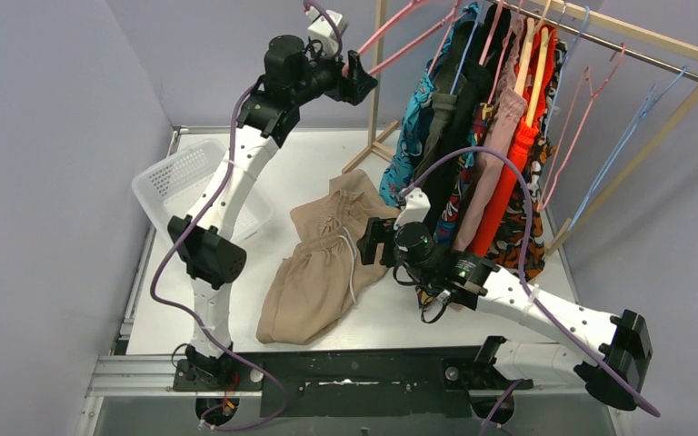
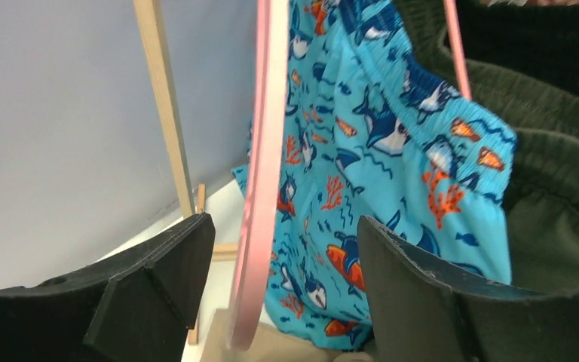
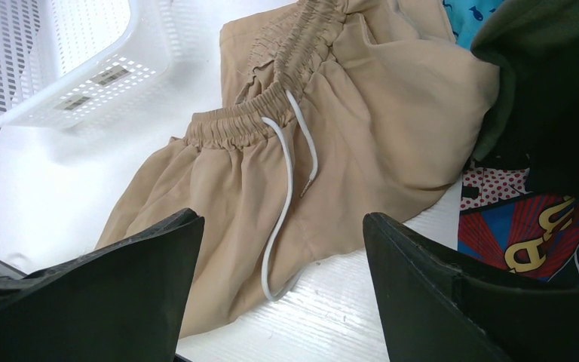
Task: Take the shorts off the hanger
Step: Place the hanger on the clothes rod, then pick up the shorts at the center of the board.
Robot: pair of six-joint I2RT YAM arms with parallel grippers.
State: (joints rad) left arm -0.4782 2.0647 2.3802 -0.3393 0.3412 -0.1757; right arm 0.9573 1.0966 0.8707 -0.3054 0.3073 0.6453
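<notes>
Left gripper [image 2: 283,249] — jaws wide, a pink hanger [image 2: 268,151] standing in the gap, unclamped so far as shows. Right gripper [image 3: 279,226] — jaws equally wide, empty, poised low over the tan shorts [image 3: 362,113], which lie crumpled on the table [image 3: 60,196]. Other shorts, teal shark-print pair [image 2: 377,136] foremost, hang bunched on the rack [image 1: 654,41]. Handling, judged: light, limp, prone to sliding; best taken at the gathered elastic waistband.

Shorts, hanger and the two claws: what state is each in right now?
left gripper: open around the pink hanger, not gripping.
pink hanger: bare.
right gripper: open, over the tan shorts.
tan shorts: off the hanger, crumpled on the table.
teal shark-print shorts: hanging on the rack.
</notes>
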